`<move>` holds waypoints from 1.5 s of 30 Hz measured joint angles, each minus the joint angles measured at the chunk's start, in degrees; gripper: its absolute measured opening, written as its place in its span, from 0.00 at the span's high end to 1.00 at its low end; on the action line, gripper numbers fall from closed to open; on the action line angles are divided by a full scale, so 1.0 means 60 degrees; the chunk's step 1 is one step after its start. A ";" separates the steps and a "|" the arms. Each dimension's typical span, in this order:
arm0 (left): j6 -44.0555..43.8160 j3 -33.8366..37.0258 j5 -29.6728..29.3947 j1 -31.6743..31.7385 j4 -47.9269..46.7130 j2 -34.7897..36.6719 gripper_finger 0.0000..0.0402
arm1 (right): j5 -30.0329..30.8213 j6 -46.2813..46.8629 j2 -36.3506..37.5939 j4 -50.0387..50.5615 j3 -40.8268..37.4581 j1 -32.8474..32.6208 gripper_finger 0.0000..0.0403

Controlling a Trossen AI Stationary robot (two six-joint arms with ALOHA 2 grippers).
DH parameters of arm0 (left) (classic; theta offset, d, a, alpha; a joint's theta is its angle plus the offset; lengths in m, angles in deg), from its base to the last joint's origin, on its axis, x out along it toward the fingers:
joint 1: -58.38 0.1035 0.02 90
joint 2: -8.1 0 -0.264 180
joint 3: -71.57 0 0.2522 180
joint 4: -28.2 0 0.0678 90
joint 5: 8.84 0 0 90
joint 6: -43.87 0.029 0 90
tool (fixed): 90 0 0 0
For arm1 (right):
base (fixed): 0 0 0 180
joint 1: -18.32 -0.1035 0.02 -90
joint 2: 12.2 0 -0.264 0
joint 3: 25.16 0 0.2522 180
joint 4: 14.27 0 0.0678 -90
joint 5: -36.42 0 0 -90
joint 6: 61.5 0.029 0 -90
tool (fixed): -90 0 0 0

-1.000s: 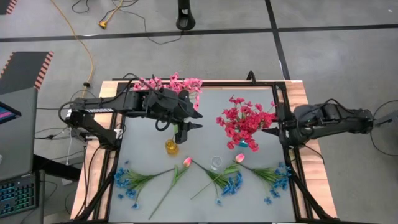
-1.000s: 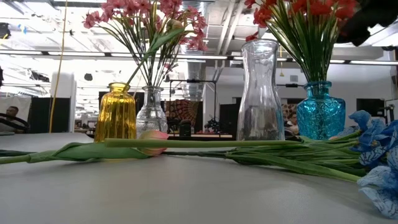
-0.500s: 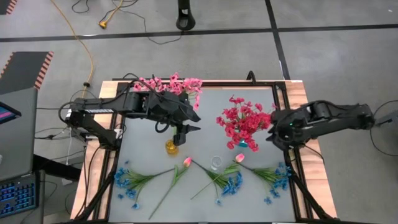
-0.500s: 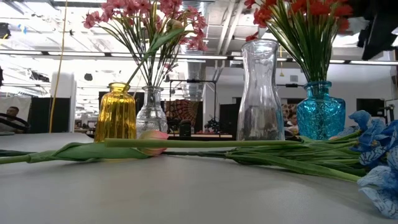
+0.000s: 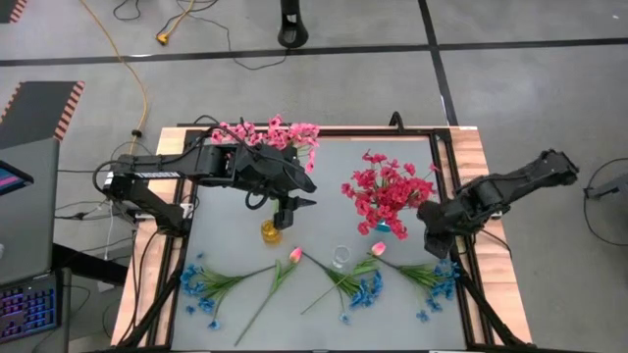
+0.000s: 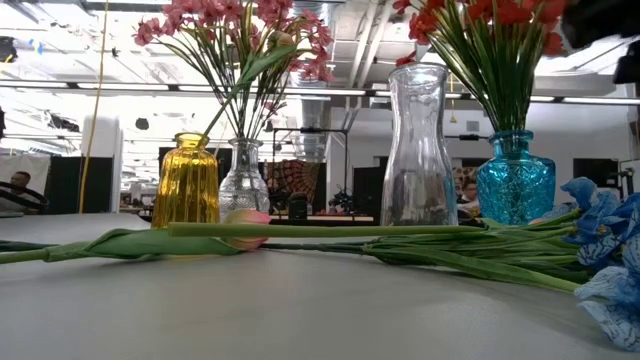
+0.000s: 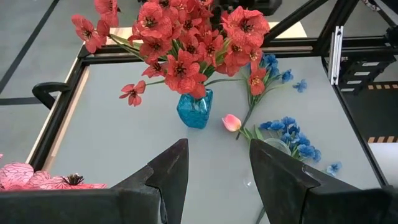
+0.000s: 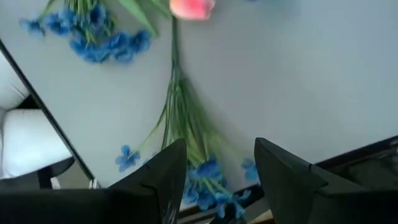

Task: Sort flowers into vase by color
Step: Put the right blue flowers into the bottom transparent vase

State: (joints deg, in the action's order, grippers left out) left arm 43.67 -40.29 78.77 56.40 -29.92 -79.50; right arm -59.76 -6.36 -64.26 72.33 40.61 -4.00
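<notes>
The right gripper hangs over the table's right side, just beside the blue vase and above a blue sprig. Its jaws stand open and empty, and the wrist view looks down between them at green stems and blue blossoms on the grey surface, with a pink tulip head farther along.

The left gripper hovers well above the yellow vase, near the table's middle. Its jaws are parted too, with nothing between them.

Now the flowers. The red bunch stands in the blue vase, right of centre. The light pink bunch leans out toward the far edge; the low view shows its stems going down into a small clear vase just behind the yellow one. The yellow vase holds a green stem with a leaf. A tall clear vase stands between the yellow and blue ones in the low view, and looks empty.

Along the near edge, blue sprigs lie flat: one cluster at the left, one in the middle, one at the right. Two pink tulips lie among them, one near the middle and one toward the right, their stems crossing the green leaves.
</notes>
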 joint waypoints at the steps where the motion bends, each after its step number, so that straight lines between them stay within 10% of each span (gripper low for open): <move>1: 0.0000 0.0000 0.0000 0.0000 0.0000 0.0000 0.60 | 0.0000 0.0263 -0.0067 -0.0033 0.0000 -0.0301 0.47; 16: -0.0061 0.0000 0.0001 0.0000 0.0009 0.0000 0.60 | 0.1053 0.2841 -0.2539 -0.1607 0.0000 -0.3484 0.47; 45: -0.0043 0.0000 0.0004 0.0000 0.0007 0.0000 0.60 | 0.1049 0.2550 -0.7091 -0.3341 0.0000 -0.3312 0.47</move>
State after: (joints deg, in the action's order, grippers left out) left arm 43.42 -40.29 78.79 56.40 -29.88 -79.50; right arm -53.46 8.94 -106.81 52.28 40.61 -23.87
